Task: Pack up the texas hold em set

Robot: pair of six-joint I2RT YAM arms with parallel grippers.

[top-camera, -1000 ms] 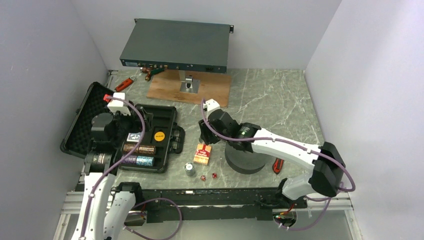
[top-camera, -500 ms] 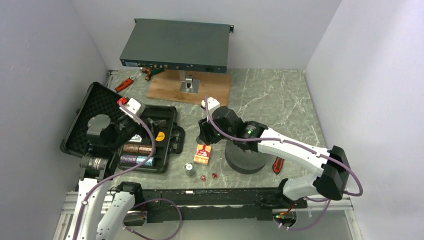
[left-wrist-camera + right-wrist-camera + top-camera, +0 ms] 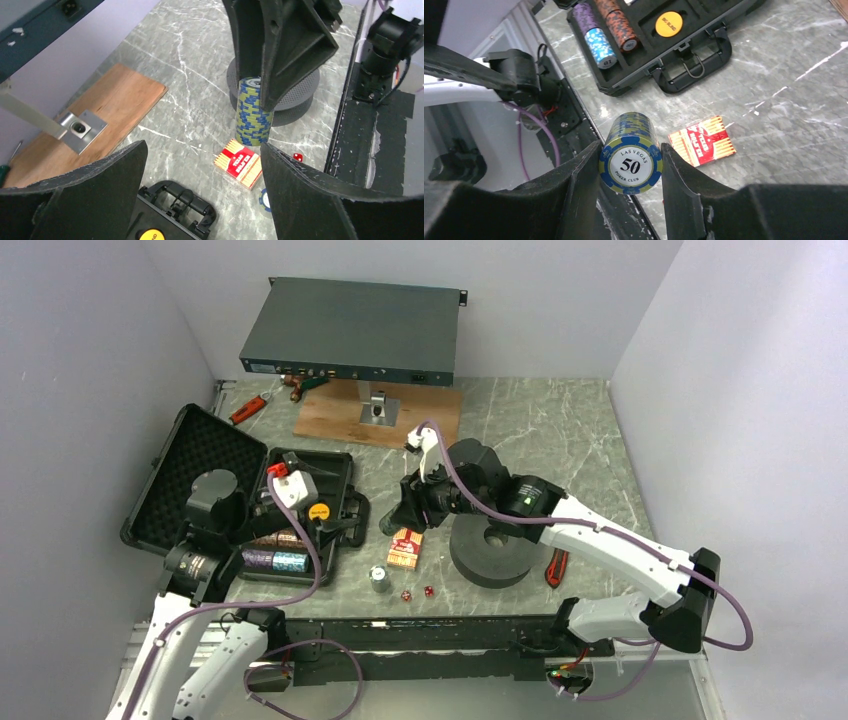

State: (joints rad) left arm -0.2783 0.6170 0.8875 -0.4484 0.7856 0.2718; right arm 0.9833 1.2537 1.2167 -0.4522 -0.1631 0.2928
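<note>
**Right wrist view:** A stack of blue-and-yellow poker chips is clamped at a steep tilt in the right claw. Only this view shows the top chip's face, where "LAS VEGAS 50 POKER CLUB" can be read. Two chip stacks, one purple and blue and one orange-brown, are seen lying in the troughs of the black briefcase. A yellow disc sits beside them, its lettering too small to read in full, though the word "BLIND" can faintly be made out in the left wrist view.

**Left wrist view:** The held stack is seen side-on, pinched near its top. Whether its foot touches the table cannot be told. "TEXAS HOLD'EM" can be read on the red card deck box, which lies flat just beside the stack. A red die is seen near the box. The left claw is spread wide with nothing between its fingers.

**Overhead view:** The briefcase is shown open at the table's left edge, its foam-lined lid thrown back. A short chip stack and two dice lie toward the near edge. A grey rack-mount box stands on a wooden board at the far edge.

The right arm is stretched from the near right corner across a dark foam ring, with its wrist turned down. The left arm is bent over the briefcase, its claw pointed toward the table's middle.
</note>
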